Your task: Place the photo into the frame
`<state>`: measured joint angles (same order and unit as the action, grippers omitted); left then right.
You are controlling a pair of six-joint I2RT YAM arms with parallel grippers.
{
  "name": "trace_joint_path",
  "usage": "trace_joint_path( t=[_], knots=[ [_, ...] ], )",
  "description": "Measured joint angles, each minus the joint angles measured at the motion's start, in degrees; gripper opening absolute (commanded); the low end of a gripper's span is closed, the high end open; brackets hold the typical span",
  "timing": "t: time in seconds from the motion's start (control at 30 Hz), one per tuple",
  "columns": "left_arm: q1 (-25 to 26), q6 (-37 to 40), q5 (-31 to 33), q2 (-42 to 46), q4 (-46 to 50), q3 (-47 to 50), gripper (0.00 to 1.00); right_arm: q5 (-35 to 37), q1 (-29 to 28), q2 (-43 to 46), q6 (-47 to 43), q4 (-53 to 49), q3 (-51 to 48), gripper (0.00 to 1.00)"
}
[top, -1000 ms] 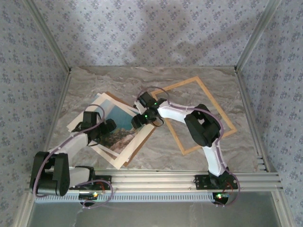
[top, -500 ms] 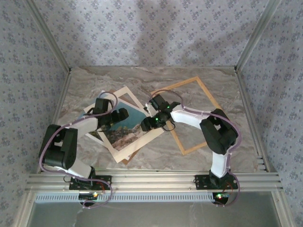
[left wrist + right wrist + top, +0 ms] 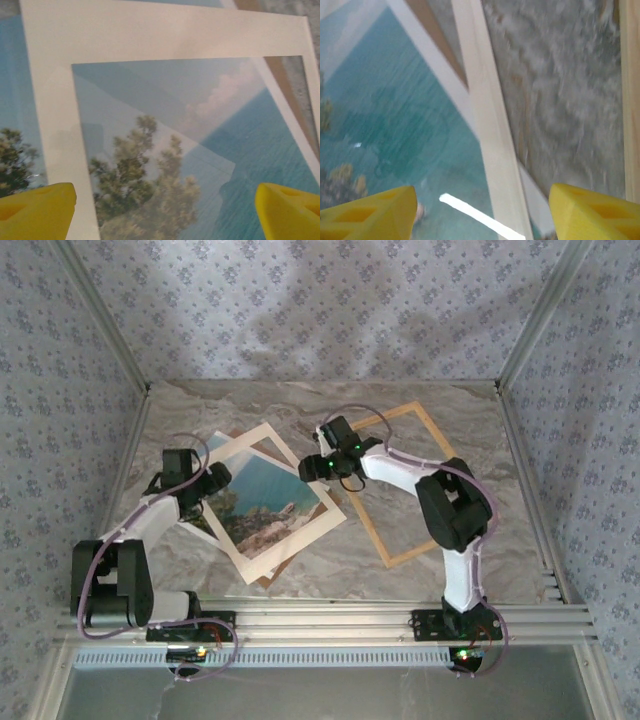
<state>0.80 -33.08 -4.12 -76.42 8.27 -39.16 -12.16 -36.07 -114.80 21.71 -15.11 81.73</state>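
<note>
Hovering over the photo (image 3: 265, 505), the left gripper (image 3: 218, 480) and right gripper (image 3: 308, 470) are held wide apart, empty; the frame (image 3: 405, 412) is seen alongside.

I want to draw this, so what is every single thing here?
photo: one, blue sea and trees, left of middle, under the mat
mat: one, cream, over the photo
backing board: one, brown, under both
frame: one, light wood, flat on the right
table: one, grey marble, beneath everything
walls: three, flowered blue-grey, around the table
left tool: one, yellow fingers, open above the mat
right tool: one, yellow fingers, open above the mat's edge
</note>
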Motion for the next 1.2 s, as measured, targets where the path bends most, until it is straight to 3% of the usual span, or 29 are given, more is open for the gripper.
trace_joint_path(
  t=[0.33, 0.67, 0.8, 1.2],
  knots=[
    [-0.5, 0.0, 0.2, -4.8, 0.9, 0.0, 0.91, 1.5, 0.2, -11.2, 1.0, -0.5, 12.9, 0.73],
    [-0.3, -0.2, -5.5, -7.7, -5.0, 1.5, 0.90, -0.2, -0.7, -17.0, 1.2, -4.0, 19.8, 0.70],
    [0.2, -0.4, -7.3, -8.7, -7.6, 1.5, 0.89, -1.4, -0.3, -16.5, 1.0, -4.0, 18.9, 0.67],
    [0.5, -0.6, -8.1, -11.7, -10.7, -0.2, 0.88, -7.7, 0.5, -6.1, 4.2, -1.8, 3.3, 0.61]
  ],
)
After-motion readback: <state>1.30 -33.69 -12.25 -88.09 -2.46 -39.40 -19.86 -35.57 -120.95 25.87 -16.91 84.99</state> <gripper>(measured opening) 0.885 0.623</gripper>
